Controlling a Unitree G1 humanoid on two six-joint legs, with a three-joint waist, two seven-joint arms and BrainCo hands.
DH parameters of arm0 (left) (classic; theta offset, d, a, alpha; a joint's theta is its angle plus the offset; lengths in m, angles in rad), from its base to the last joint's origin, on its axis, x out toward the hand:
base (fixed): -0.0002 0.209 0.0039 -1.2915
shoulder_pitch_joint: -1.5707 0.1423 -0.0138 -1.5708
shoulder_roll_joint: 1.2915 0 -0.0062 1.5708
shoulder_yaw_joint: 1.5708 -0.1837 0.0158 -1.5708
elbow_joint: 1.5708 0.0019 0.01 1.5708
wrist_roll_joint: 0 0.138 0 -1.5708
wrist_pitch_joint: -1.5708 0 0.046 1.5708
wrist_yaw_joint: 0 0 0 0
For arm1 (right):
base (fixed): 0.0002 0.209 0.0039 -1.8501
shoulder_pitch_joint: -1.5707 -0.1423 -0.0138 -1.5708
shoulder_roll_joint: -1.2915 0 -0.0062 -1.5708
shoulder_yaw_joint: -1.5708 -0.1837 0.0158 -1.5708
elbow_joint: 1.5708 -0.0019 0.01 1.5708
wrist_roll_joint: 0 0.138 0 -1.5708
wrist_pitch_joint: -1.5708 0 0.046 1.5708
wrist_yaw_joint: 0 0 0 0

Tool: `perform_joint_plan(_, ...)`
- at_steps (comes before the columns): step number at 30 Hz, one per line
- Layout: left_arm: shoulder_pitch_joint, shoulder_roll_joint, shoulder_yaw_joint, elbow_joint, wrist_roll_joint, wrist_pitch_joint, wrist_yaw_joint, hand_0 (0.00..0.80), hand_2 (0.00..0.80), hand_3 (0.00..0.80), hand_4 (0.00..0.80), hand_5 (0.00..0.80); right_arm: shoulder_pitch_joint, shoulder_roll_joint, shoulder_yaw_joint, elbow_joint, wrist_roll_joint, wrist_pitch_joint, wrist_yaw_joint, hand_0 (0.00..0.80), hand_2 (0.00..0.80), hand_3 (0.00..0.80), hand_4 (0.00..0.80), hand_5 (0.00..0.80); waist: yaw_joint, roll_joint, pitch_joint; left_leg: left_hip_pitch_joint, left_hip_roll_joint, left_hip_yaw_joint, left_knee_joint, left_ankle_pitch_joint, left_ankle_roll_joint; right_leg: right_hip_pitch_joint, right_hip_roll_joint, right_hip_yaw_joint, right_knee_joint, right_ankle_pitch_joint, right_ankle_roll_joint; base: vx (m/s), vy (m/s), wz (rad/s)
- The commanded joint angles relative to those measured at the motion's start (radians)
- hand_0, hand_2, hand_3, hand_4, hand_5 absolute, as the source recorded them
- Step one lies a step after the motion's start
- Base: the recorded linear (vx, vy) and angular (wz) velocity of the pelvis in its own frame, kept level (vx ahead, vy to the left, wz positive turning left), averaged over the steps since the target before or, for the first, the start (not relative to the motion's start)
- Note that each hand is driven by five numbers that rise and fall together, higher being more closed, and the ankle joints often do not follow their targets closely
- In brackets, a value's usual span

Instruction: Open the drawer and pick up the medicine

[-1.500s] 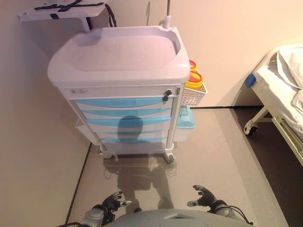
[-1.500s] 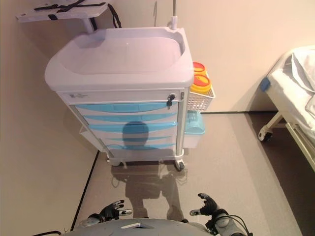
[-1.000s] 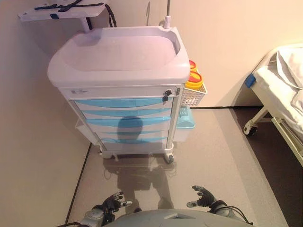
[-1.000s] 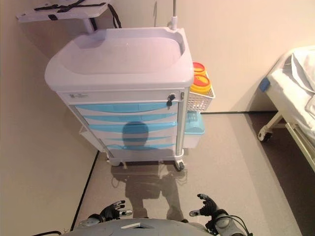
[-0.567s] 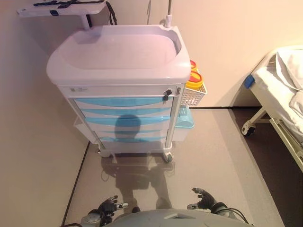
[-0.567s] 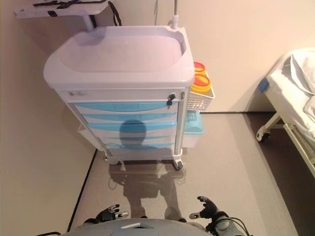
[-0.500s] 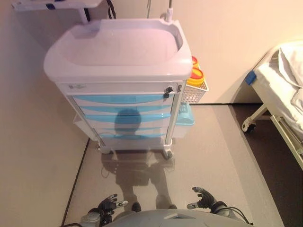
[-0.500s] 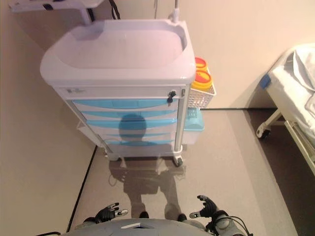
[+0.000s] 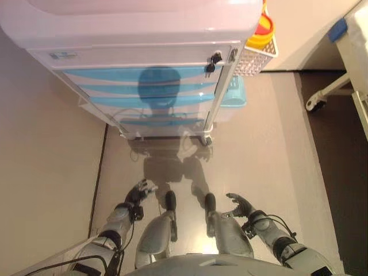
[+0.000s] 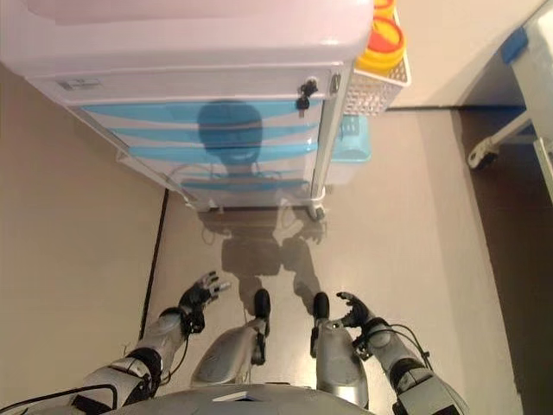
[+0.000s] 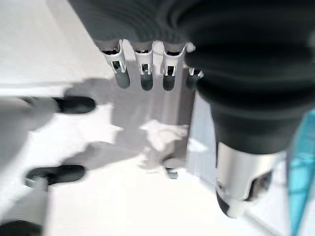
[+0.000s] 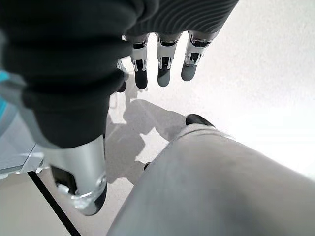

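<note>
A white medical cart (image 9: 132,56) fills the top of the eye views. Its stacked blue drawers (image 9: 141,76) are all shut, and a key sits in the lock (image 9: 214,58) at the upper right of the drawer front. No medicine shows in any view. My left hand (image 9: 140,190) hangs low over the floor, well short of the cart, open and holding nothing. My right hand (image 9: 238,204) hangs the same way on the other side, open and holding nothing. The wrist views show straight fingers (image 11: 142,69) on the left hand and straight fingers (image 12: 165,64) on the right hand, over bare floor.
A white basket (image 9: 255,56) with yellow-lidded containers (image 9: 263,24) hangs on the cart's right side, above a light blue bin (image 9: 233,95). A bed's wheeled leg (image 9: 315,103) stands at the far right. A wall (image 9: 46,172) runs close along the left.
The camera has tipped down and come closer: the cart now sits at the top edge and both forearms show. The hands stay low and open, and the drawers stay shut.
</note>
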Motion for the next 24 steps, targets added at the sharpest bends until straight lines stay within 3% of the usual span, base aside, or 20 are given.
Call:
perform_joint_plan(1, -0.063, -0.022, 0.084, -0.067, -0.207, -0.069, -0.011, 0.000, 0.000, 0.000, 0.000, 0.000, -0.006, -0.008, 0.058, -0.068, 0.043, -0.013, -0.023, 0.000, 0.000, 0.000, 0.000, 0.000, -0.028, -0.027, 0.026, -0.097, -0.053, -0.004, 0.199, -0.160, 0.062, -0.068, -0.016, 0.010, 0.045, 0.033, 0.028, -0.048, 0.035, -0.22)
perform_joint_plan(11, -0.359, 0.143, 0.185, -0.140, -0.677, -0.085, -0.249, 0.000, 0.000, 0.000, 0.000, 0.000, -0.047, -0.014, 0.109, -0.082, 0.135, -0.023, -0.035, 0.000, 0.000, 0.000, 0.000, 0.000, -0.074, -0.085, 0.091, -0.243, -0.028, 0.056, 0.364, -0.240, 0.069, -0.183, 0.000, 0.049, 0.066, 0.062, 0.029, -0.044, -0.004, -0.19)
perform_joint_plan(17, -0.549, 0.228, 0.184, -0.166, -0.879, -0.086, -0.322, 0.000, 0.000, 0.000, 0.000, 0.000, -0.008, -0.029, 0.121, -0.098, 0.226, -0.076, -0.024, 0.000, 0.000, 0.000, 0.000, 0.000, -0.107, -0.109, 0.101, -0.311, -0.011, 0.075, 0.466, -0.294, 0.070, -0.239, 0.011, 0.059, 0.121, 0.048, 0.022, -0.017, 0.002, -0.15)
perform_joint_plan(24, -0.695, 0.278, 0.171, -0.222, -1.068, -0.117, -0.398, 0.000, 0.000, 0.000, 0.000, 0.000, 0.041, -0.036, 0.147, -0.138, 0.207, -0.119, -0.053, 0.000, 0.000, 0.000, 0.000, 0.000, -0.135, -0.121, 0.102, -0.341, -0.003, 0.078, 0.518, -0.328, 0.072, -0.273, 0.028, 0.074, 0.168, 0.029, 0.013, 0.005, 0.002, -0.06)
